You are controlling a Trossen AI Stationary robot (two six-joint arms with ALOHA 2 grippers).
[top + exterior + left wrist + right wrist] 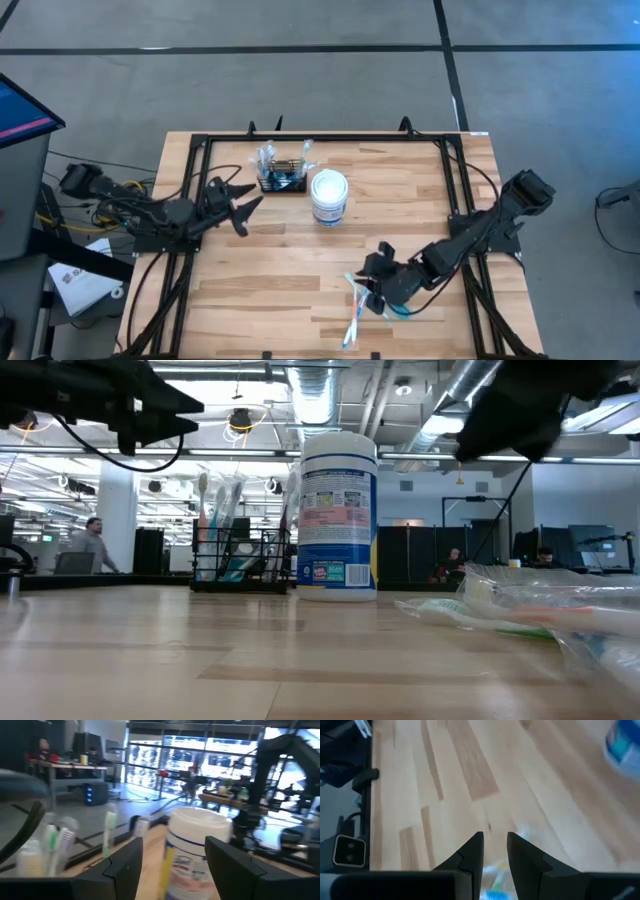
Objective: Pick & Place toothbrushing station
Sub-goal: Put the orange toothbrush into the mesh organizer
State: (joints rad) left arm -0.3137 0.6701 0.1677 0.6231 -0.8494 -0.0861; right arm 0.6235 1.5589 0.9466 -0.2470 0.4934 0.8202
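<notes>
A wooden table [300, 270] seen from straight above, with two dark robot arms reaching in from either side. The toothbrushing station [282, 177], a small black wire-mesh rack with toothbrushes standing upright in it, sits toward the far edge of the table, just beside a round white lidded tub [329, 196] with a blue and white label. The left gripper [243, 200] hovers near the rack on its left side, jaws spread wide and holding nothing, fingertips aimed toward rack and tub. This looks like the approach step: no loose toothbrush is grasped yet and the rack rests flat on the table. The next move likely calls for lowering the right gripper to the loose packaged toothbrushes and closing on one (the left wrist view shows bristled heads and the tub close ahead, both blurred). The tub is the main obstacle, standing so near the rack that a careless reach could knock it. The right gripper [372, 280] is moving over the near right part of the table, jaws narrowly parted and empty, above loose packaged toothbrushes [358, 312]. In the low view, people sit at desks in the room beyond.
</notes>
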